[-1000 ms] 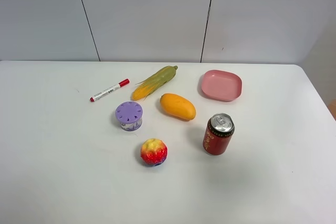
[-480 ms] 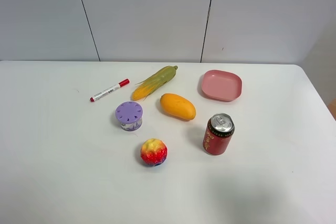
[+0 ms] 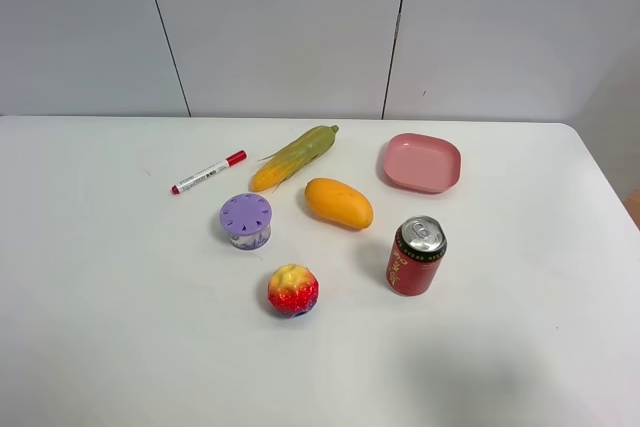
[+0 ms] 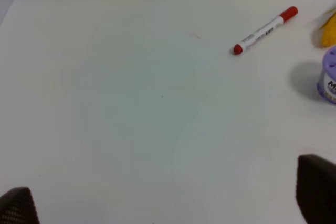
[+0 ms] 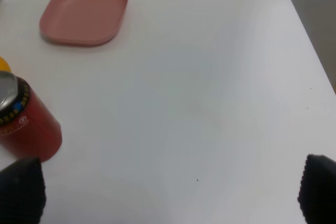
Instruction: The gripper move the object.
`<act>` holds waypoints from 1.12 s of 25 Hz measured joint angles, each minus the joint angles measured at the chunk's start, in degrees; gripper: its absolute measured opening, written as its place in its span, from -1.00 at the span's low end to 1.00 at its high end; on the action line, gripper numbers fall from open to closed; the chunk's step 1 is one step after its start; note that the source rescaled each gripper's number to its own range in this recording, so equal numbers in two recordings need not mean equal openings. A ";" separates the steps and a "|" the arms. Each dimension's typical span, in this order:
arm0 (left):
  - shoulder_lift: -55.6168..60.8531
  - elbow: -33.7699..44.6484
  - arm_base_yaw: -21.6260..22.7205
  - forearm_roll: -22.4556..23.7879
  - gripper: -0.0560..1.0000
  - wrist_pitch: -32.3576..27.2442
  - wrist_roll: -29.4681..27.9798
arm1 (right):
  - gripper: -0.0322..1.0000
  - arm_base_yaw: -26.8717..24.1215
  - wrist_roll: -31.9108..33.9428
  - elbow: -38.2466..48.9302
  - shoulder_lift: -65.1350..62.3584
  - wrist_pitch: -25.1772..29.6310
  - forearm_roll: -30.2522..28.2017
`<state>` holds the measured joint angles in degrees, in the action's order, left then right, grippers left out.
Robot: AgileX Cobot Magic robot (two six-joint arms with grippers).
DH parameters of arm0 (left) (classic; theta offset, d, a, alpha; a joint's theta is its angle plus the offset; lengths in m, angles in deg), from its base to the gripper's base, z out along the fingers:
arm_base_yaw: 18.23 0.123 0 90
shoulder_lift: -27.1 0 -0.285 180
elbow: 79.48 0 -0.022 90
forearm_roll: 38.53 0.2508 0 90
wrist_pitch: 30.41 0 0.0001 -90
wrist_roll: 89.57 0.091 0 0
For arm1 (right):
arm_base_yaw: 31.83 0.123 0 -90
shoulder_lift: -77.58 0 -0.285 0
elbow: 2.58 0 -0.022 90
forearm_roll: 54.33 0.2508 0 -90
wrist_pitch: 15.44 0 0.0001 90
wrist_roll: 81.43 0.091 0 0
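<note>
The small round fruit [image 3: 293,290], mottled red and yellow with a purple patch low down, lies on the white table [image 3: 120,297] in front of the purple cup, left of the red soda can [image 3: 416,256]. Neither arm shows in the exterior high view. In the left wrist view my left gripper [image 4: 167,203] is open over bare table, with only its black fingertips [image 4: 315,187] in view. In the right wrist view my right gripper [image 5: 169,192] is open and empty, with one fingertip [image 5: 21,190] beside the can [image 5: 23,127]. The fruit shows in neither wrist view.
An orange mango [image 3: 339,202], a corn cob [image 3: 295,156], a pink dish [image 3: 421,162], a purple-lidded cup [image 3: 246,220] and a red-capped marker [image 3: 208,172] lie behind the fruit. The marker [image 4: 265,30] and the cup [image 4: 329,74] show in the left wrist view, the dish [image 5: 84,13] in the right.
</note>
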<state>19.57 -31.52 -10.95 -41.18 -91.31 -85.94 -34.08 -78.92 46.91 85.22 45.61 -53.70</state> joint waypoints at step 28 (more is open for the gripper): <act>0.00 0.00 0.00 0.00 1.00 0.00 0.00 | 0.82 1.46 0.58 0.00 0.00 0.00 -0.63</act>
<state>19.57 -31.52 -10.95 -41.18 -91.31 -85.94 -32.62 -78.33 46.91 85.22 45.61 -54.33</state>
